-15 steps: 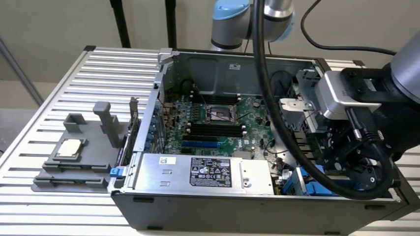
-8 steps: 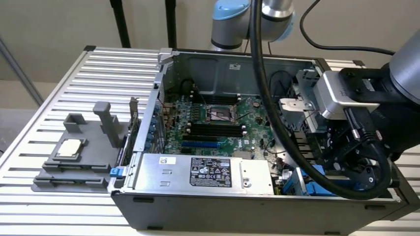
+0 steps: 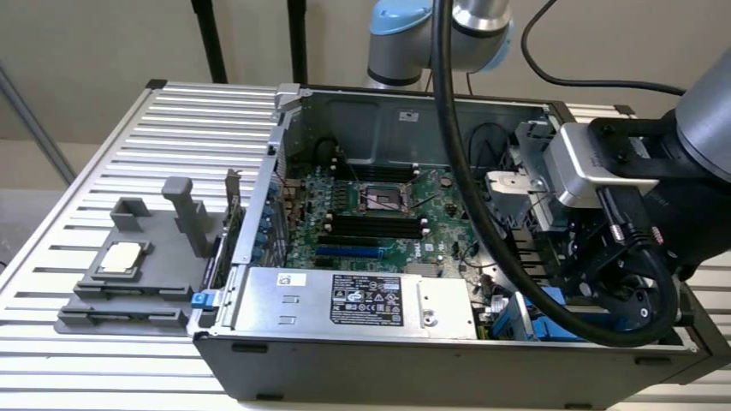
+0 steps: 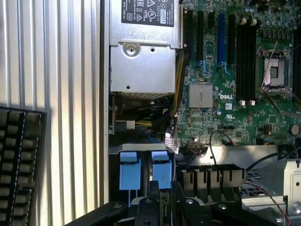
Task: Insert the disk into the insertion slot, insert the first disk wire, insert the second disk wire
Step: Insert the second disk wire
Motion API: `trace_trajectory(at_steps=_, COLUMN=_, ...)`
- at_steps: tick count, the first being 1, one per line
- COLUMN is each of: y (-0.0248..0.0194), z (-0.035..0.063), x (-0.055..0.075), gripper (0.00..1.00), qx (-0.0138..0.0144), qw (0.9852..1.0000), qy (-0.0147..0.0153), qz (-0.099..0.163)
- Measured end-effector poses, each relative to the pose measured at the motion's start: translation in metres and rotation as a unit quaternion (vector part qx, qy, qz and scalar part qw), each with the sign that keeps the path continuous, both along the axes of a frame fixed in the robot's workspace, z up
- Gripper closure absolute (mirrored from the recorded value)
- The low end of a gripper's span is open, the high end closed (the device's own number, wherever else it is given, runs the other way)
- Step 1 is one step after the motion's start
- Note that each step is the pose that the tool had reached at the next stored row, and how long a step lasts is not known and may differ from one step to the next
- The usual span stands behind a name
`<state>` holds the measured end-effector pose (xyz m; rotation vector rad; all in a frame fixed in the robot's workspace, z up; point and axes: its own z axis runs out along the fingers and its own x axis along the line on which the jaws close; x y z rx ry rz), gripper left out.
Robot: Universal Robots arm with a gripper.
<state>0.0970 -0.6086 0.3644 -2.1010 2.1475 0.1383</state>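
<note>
Presently, claw: lowered into the open computer case at its corner on the exterior view's right; its black tips are seen just short of two blue tabs; it is partly open; whether it is grasping anything cannot be told.
Blue tabs: two bright blue plastic pieces set side by side, directly ahead of the claw; the one nearer the claw's centre line is almost touched by it.
Insertion slot: the grey metal bay is found immediately in front of the claw, with the blue tabs seated in it.
Disk: its silver-grey body cannot be made out; whether the blue tabs belong to its carrier or to the slot's rails cannot be told.
Power supply: a silver box with a black label, placed well beyond the blue tabs, straight ahead of the claw.
Motherboard: a green board, laid ahead of the claw and off to one side.
Black cable: looped from the arm above down beside the claw.
Worktop: slatted metal, on which the case is carried.
Grey fixture: set on the worktop far from the claw, on the other side of the case, with a small square chip resting on it.
</note>
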Motion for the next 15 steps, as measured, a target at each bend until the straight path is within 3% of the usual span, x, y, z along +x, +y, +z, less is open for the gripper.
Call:
trace_trajectory(at_steps=3, y=0.0021, z=0.0001, x=0.000, gripper=0.75, qx=0.0000, qw=1.0000, qy=-0.0001, qz=0.000)
trace_trajectory(at_steps=8, y=0.0140, z=0.0079, x=0.001, gripper=0.75, qx=-0.0009, qw=1.0000, qy=-0.0002, qz=0.000)
trace_trajectory(at_steps=12, y=0.0196, z=0.0165, x=0.010, gripper=0.75, qx=-0.0042, qw=1.0000, qy=0.0000, qz=0.000)
trace_trajectory(at_steps=15, y=0.0202, z=0.0172, x=0.021, gripper=0.75, qx=-0.0069, qw=1.0000, qy=0.0009, qz=0.000)
